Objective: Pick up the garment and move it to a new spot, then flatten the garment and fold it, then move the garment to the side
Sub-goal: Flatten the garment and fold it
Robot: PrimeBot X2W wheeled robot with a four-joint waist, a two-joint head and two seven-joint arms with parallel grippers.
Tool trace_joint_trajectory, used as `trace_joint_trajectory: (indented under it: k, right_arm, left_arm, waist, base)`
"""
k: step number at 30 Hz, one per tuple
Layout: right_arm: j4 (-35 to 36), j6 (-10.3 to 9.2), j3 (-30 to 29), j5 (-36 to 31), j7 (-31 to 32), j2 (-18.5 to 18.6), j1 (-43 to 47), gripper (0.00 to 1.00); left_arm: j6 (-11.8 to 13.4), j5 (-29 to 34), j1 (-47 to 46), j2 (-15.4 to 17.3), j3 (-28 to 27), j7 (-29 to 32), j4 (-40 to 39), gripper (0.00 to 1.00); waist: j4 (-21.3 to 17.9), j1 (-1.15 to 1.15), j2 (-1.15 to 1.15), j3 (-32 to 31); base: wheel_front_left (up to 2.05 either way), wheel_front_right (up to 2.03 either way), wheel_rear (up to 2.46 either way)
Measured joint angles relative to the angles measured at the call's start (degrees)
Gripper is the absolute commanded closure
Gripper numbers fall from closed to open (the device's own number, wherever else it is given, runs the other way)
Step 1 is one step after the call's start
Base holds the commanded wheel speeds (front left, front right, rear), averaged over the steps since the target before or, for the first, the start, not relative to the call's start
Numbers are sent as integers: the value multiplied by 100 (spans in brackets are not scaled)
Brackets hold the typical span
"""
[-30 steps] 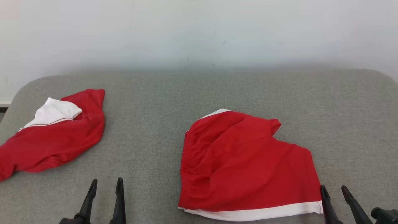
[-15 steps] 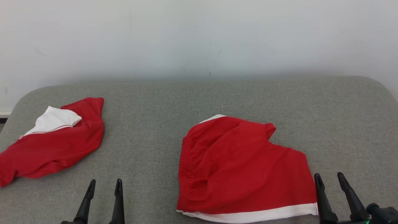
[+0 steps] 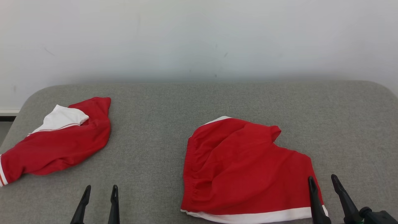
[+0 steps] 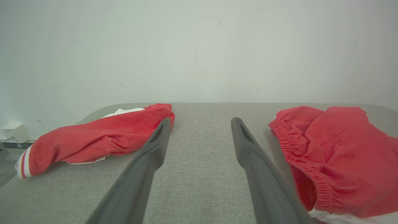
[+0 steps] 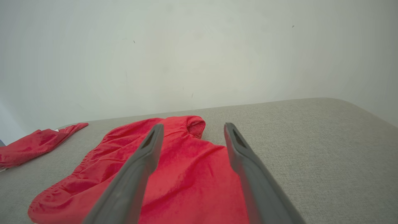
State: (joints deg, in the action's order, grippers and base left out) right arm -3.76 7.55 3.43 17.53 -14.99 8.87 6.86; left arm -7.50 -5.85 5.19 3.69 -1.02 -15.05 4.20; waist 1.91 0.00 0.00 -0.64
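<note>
A pair of red shorts with a white hem, the garment [image 3: 245, 168] [image 5: 183, 174] [image 4: 339, 155], lies rumpled at the middle right of the grey padded table [image 3: 155, 102]. My right gripper [image 3: 323, 182] [image 5: 192, 128] is open at the garment's near right corner, above the fabric, with nothing between its fingers. Low at the near left, my left gripper [image 3: 100, 188] [image 4: 201, 120] stands open over bare table, apart from any cloth.
A second red and white garment [image 3: 59, 140] [image 4: 93, 138] [image 5: 34, 141] lies bunched at the table's left edge. A white wall [image 3: 199, 37] stands close behind the table. Bare grey surface stretches between the two garments and at the far right.
The head camera has shifted, so the whole scene sits lower. My right gripper has moved left and forward over the garment's near right corner. The left gripper holds its place.
</note>
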Motion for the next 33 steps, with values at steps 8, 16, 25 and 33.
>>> trace_joint_trajectory:
  k: [8, 16, 25, 33]
  right_arm:
    - [30, 0, 21, -71, 0, -40, 7, 0]
    - [5, 0, 37, -92, -1, -36, -5, 0]
    - [-726, 0, 79, 18, -4, 357, -195, 0]
    - [-1823, 0, 324, 210, 108, 694, -683, 0]
  left_arm:
    - [0, -23, 46, 2, -29, 0, 4, 0]
    - [0, -58, 44, 22, 67, 0, 13, 0]
    - [0, -410, -248, 521, 1628, 0, 644, 0]
    - [-1, -857, -1081, 873, 2894, 0, 1742, 0]
  waist:
    - [20, 0, 0, -14]
    - [-25, 0, 0, 7]
    - [-105, 0, 0, 113]
    - [-249, 0, 0, 382]
  base:
    - [0, 0, 0]
    - [0, 0, 0]
    - [0, 0, 0]
    - [0, 0, 0]
